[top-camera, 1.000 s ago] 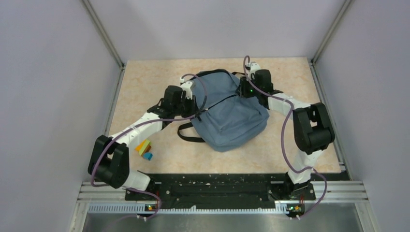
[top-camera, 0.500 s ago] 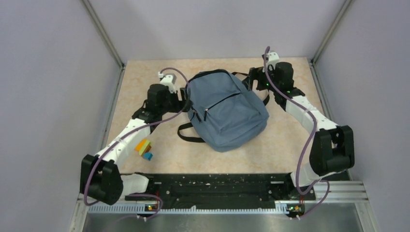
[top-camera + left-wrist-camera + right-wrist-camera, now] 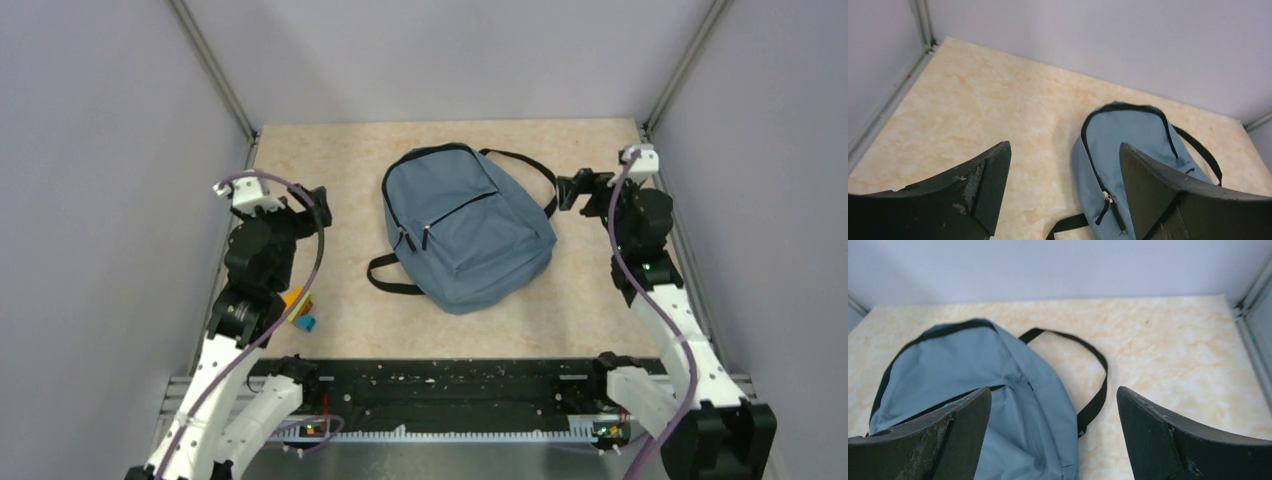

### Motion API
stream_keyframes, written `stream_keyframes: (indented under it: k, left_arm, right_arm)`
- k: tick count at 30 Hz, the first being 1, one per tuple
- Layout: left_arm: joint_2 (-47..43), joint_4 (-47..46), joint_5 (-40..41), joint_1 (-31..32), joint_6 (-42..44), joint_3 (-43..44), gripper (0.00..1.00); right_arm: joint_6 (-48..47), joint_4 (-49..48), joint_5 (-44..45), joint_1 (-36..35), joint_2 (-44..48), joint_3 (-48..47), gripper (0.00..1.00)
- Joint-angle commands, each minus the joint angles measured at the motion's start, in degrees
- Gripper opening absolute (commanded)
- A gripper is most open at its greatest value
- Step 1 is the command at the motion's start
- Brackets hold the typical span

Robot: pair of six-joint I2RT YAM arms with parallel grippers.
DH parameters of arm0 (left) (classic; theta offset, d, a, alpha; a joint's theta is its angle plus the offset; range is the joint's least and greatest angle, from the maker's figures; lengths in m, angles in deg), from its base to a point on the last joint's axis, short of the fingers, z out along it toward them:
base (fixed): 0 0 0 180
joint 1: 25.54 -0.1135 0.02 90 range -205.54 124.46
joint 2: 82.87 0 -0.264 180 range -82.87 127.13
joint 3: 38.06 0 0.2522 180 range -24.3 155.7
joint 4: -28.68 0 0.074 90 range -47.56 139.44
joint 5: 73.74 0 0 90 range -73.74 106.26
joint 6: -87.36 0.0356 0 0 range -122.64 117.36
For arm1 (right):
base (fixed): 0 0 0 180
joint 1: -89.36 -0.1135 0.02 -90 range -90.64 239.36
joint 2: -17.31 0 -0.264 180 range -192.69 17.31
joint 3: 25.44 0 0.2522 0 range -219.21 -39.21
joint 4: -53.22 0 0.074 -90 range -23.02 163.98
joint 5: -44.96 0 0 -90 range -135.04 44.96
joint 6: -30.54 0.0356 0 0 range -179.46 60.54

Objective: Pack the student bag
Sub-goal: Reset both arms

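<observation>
Both arms are now drawn back from the student bag (image 3: 465, 235) toward the tabletop's (image 3: 330, 150) side edges, with the left gripper (image 3: 1064, 150) and right gripper (image 3: 1054, 395) spread wide and holding nothing.

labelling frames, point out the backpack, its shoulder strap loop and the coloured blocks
backpack (image 3: 480, 250), top view, on the front pocket
shoulder strap loop (image 3: 1104, 385), right wrist view, right side of the loop
coloured blocks (image 3: 294, 300), top view, the orange block

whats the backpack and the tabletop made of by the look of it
Student bag: soft woven fabric, matte slate blue; it sags and creases. Its straps: flat black webbing, likely nylon. Tabletop: smooth, with a beige marbled pattern, probably laminate rather than stone.
</observation>
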Motion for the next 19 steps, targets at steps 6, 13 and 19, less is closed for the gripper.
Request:
stream_keyframes:
  k: [6,13,19]
  left_arm:
    - [-8.4,5.5,8.1,0.1,5.2,-1.4,0.85]
    - [-8.8,4.5,7.1,0.1,5.1,-2.6,0.85]
    - [-9.0,4.5,6.7,0.1,5.8,-2.4,0.85]
  right_arm:
    - [-5.9,-17.3,11.2,-0.3,18.9,15.4,0.93]
    - [-7.6,-19.1,12.8,-0.3,23.1,18.7,0.93]
    - [-7.7,-17.9,12.6,-0.3,23.0,17.9,0.93]
